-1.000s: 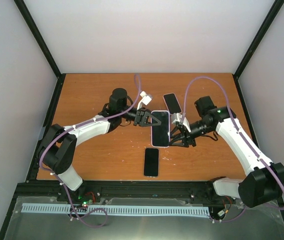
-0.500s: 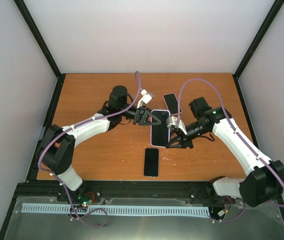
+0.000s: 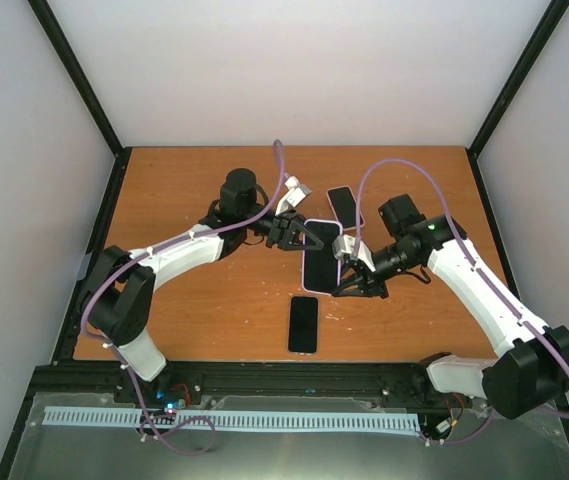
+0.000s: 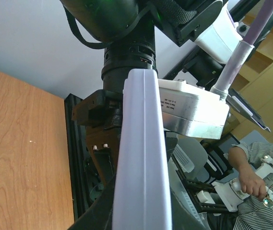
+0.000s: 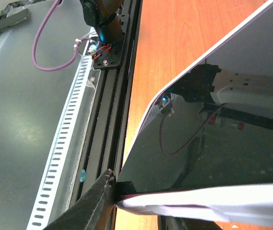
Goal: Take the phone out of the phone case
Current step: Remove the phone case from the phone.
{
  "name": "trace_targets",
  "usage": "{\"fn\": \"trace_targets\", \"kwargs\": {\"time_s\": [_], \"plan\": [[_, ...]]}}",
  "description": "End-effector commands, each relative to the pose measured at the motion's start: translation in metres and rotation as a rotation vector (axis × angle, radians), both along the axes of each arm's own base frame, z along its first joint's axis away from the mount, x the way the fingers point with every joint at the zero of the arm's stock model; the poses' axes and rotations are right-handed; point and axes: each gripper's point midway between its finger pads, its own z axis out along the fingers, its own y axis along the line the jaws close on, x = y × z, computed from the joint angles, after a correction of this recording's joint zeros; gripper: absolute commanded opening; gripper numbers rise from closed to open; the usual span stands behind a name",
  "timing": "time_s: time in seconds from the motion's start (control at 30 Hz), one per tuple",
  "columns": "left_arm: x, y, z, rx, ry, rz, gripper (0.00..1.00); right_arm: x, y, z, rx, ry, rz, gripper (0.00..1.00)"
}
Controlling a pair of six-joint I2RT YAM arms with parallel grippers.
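Note:
A phone with a dark screen [image 3: 321, 255] sits in a lavender case and is held between both arms above the middle of the table. My left gripper [image 3: 290, 236] is shut on the case's far left edge. In the left wrist view the case's lavender edge [image 4: 141, 158] runs up between the dark fingers [image 4: 93, 211]. My right gripper [image 3: 348, 272] is partly open at the phone's right side. In the right wrist view one finger [image 5: 95, 199] presses the corner where the dark screen [image 5: 213, 148] meets the pale case edge [image 5: 198, 203]. The other finger is hidden.
A second dark phone [image 3: 304, 323] lies flat near the table's front edge. A third phone [image 3: 343, 206] lies at the back, just behind the held one. Purple cables loop over both arms. A black rail [image 3: 264, 378] runs along the front.
My right arm has moved a little left, pressing closer onto the phone's right side. The left gripper and the cased phone have barely shifted.

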Motion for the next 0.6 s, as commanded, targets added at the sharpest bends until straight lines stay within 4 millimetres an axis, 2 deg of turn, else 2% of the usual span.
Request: {"fn": "trace_targets", "kwargs": {"time_s": [0.0,0.17,0.57], "plan": [[-0.005,0.001,0.014,0.009,0.074,-0.072,0.00,0.013,0.007,0.010,-0.006,-0.255,0.071,0.24],[-0.008,0.002,0.017,0.022,0.084,-0.108,0.00,0.026,0.012,0.009,-0.070,-0.376,0.076,0.25],[-0.022,0.009,0.013,0.046,0.110,-0.190,0.00,0.036,0.013,0.008,-0.086,-0.430,0.076,0.25]]}}
